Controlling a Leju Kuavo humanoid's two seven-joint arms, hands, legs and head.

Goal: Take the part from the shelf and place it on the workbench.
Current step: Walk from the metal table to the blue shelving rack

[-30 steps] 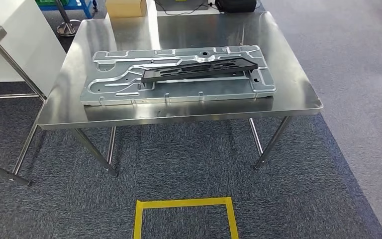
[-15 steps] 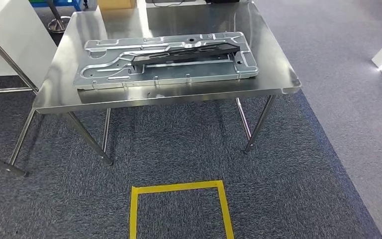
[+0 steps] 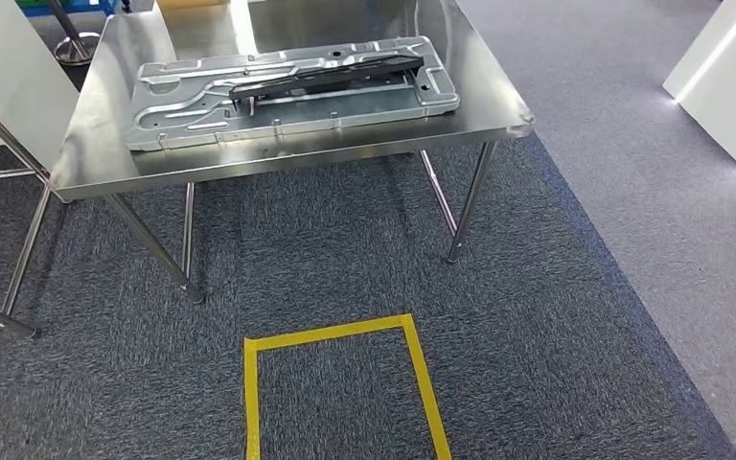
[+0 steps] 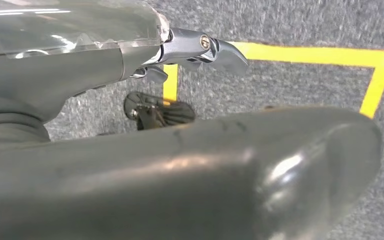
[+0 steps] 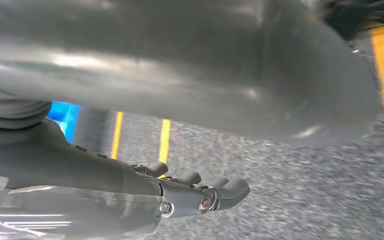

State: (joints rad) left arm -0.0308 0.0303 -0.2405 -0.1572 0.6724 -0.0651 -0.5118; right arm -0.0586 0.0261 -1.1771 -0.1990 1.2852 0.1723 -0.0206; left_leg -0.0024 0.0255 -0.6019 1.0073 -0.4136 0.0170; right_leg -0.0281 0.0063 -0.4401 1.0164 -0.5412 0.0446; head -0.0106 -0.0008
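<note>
Two hands: left hand (image 4: 105, 65) and right hand (image 5: 130, 185) both hang low over the carpet, short of the workbench (image 3: 105, 163); fingers loosely apart from the thumb, nothing grasped in either.
Black part: a long dark bracket (image 3: 326, 75), lying flat on the workbench, around its middle, resting on top of the silver panel (image 3: 182, 120).
Silver panel: a wide stamped sheet, flat on the workbench, taking up most of its length; near edge close to the workbench's front rim.
Floor mark: yellow tape square (image 3: 331, 331) on the carpet in front of the workbench, well apart from its legs.
Done, as judged: carrying and setting down look complete, with the part at rest on the workbench and both hands released.
Left, as judged: probably nothing for this part; at most a check that it sits steady on the panel and does not overhang.
Doubt: cannot tell for certain which of the two pieces counts as the task's part; either way, both on the workbench.
</note>
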